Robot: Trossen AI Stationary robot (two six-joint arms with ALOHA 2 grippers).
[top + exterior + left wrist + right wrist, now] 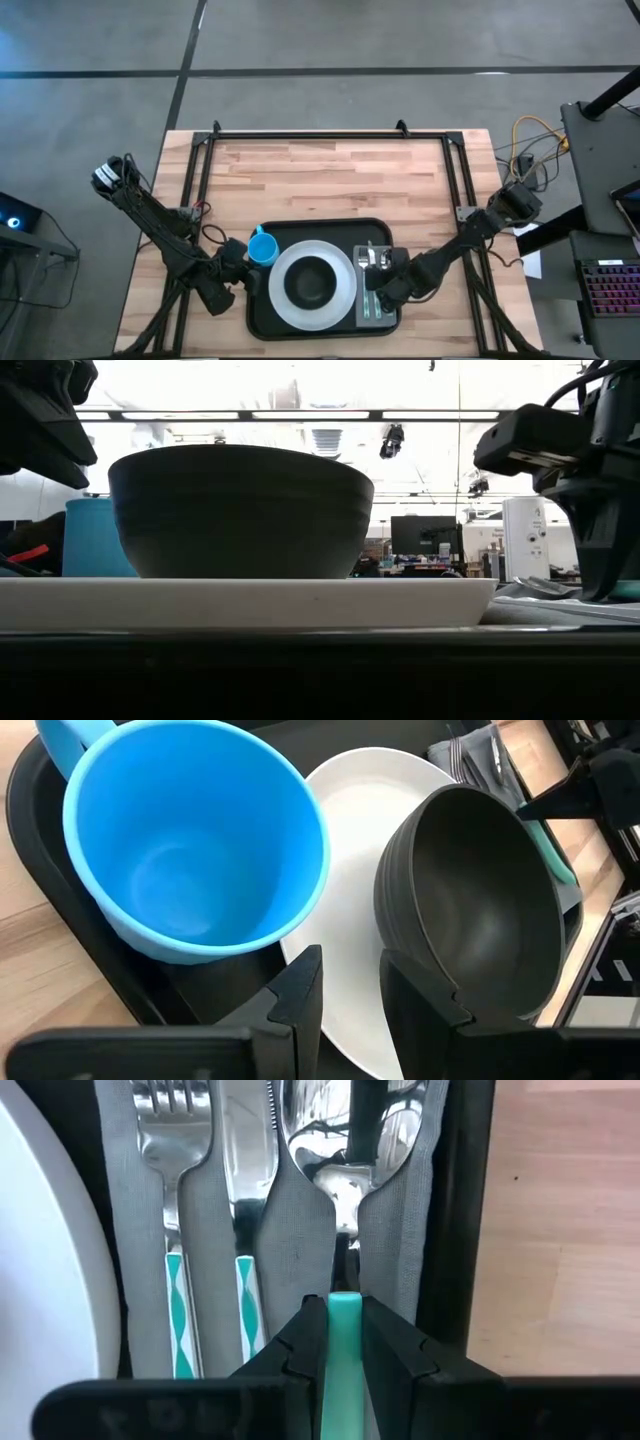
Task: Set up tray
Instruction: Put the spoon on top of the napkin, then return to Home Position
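My right tool [343, 1342] clamps the spoon [345, 1140] handle, laying it beside knife [243, 1150] and fork [170, 1120] on the tray [262, 318] beneath; left tool [348, 985] hangs released nearby.

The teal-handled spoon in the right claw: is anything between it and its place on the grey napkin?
Nothing visible is. The right gripper is shut on the spoon, which already lies over the grey cloth napkin in the black rectangular tray, beside the knife and fork.
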